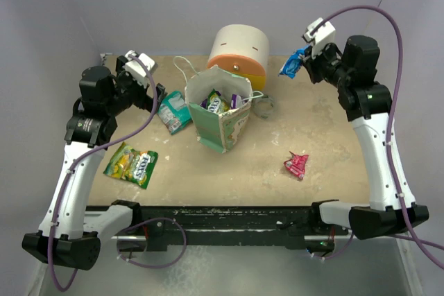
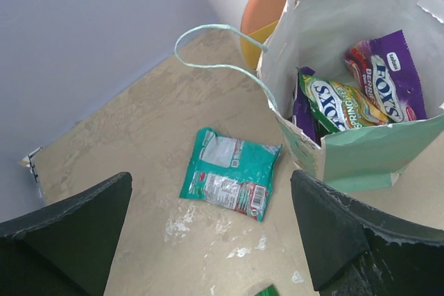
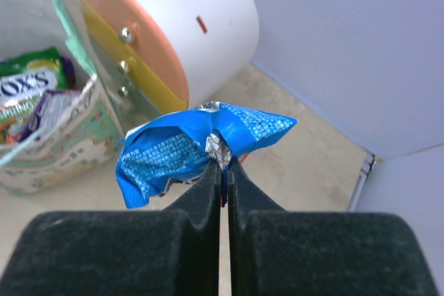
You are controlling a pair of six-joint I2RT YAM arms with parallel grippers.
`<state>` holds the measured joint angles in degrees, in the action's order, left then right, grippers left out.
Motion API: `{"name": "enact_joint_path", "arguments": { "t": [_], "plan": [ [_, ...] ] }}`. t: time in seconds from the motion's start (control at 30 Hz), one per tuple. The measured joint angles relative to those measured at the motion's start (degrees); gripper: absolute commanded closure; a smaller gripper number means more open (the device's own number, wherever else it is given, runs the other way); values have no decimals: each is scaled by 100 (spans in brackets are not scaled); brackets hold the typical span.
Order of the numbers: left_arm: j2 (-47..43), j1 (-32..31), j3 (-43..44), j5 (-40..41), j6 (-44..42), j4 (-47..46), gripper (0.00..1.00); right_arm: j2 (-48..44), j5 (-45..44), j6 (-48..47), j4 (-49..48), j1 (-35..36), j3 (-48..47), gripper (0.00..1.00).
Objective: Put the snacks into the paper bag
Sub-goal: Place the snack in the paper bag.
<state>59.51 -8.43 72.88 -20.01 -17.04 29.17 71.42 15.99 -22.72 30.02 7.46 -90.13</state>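
The right gripper point(image 3: 223, 164) has its jaws pressed together on the crimped edge of a crumpled blue shiny plastic packet point(image 3: 180, 147), held up in the air at the back right of the beige table point(image 1: 326, 150), to the right of the round cream drawer unit with orange and yellow fronts point(image 1: 239, 50). The left gripper point(image 2: 208, 199) hangs with its jaws spread wide and nothing between them, above a teal plastic packet point(image 2: 231, 173) that lies flat on the table just left of the pale mint-green paper bag point(image 1: 225, 126). The bag stands upright near the middle of the table with its mouth open, in front of the drawer unit; inside it rest a yellow-green packet point(image 2: 340, 105) and a purple packet point(image 2: 388, 77), both leaning against its walls. A larger yellow-green packet point(image 1: 131, 164) lies on the table's left near side, well apart from the bag, and a pink-red packet point(image 1: 296, 165) lies on the right near side. A small clear ring point(image 1: 264, 105) sits just beside the bag's right edge
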Motion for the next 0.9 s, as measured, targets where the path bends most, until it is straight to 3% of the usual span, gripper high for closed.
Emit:
{"name": "enact_joint_path", "arguments": {
  "t": [0.4,0.9],
  "plan": [
    [-17,321,-256,33,59,-57,1,811,516,601,-382,494,-1189,100],
    [-66,490,-708,339,103,-63,1,1753,120,343,-236,2234,-1665,100]
  ]
}}
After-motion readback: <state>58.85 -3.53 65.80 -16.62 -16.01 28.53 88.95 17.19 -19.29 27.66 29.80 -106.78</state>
